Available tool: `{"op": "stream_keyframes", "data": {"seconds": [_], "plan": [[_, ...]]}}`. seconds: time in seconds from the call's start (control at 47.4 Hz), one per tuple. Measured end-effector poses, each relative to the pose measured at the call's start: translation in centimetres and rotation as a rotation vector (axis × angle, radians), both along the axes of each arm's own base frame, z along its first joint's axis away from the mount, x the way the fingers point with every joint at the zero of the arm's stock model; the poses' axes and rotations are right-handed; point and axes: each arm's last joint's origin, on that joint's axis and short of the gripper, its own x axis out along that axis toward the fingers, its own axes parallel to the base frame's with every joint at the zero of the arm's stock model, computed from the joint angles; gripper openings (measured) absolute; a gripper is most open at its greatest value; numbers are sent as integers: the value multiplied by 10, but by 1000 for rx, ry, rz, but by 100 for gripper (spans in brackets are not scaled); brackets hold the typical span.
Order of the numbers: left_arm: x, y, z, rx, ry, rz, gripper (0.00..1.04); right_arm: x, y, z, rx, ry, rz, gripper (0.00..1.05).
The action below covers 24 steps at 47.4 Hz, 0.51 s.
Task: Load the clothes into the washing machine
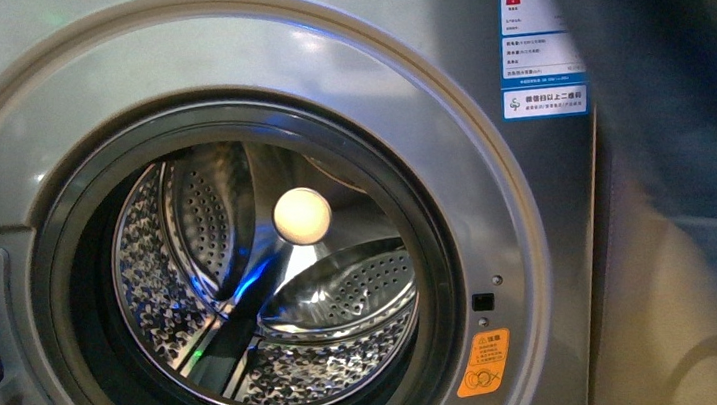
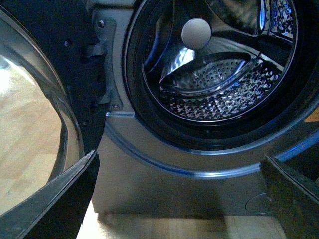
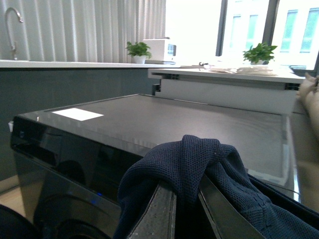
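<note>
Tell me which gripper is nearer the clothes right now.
Right. The right gripper is shut on the clothes, up by the washing machine's top. The left gripper is open, low before the porthole, with no fabric in its view.

Silver-grey washing machine w/ perforated steel drum, orange sticker; navy knit clothes.

One washing machine, one garment, two potted plants.

**Labels on the washer front**

The washing machine carries a blue-white energy label with coloured bars and a "1". Below it sits a blue-edged white strip of dark Chinese characters. Lower down, the print on an orange warning sticker is too small to read.
</note>
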Motion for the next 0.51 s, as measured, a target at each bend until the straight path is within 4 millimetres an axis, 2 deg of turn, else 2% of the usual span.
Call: {"op": "stream_keyframes", "data": {"seconds": [0.359,0.507], "plan": [[0,0,0,0,0,0,98,8,51,19,-38,58,186,5],[0,0,0,0,0,0,98,9,64,26,-57,64,221,5]]}}
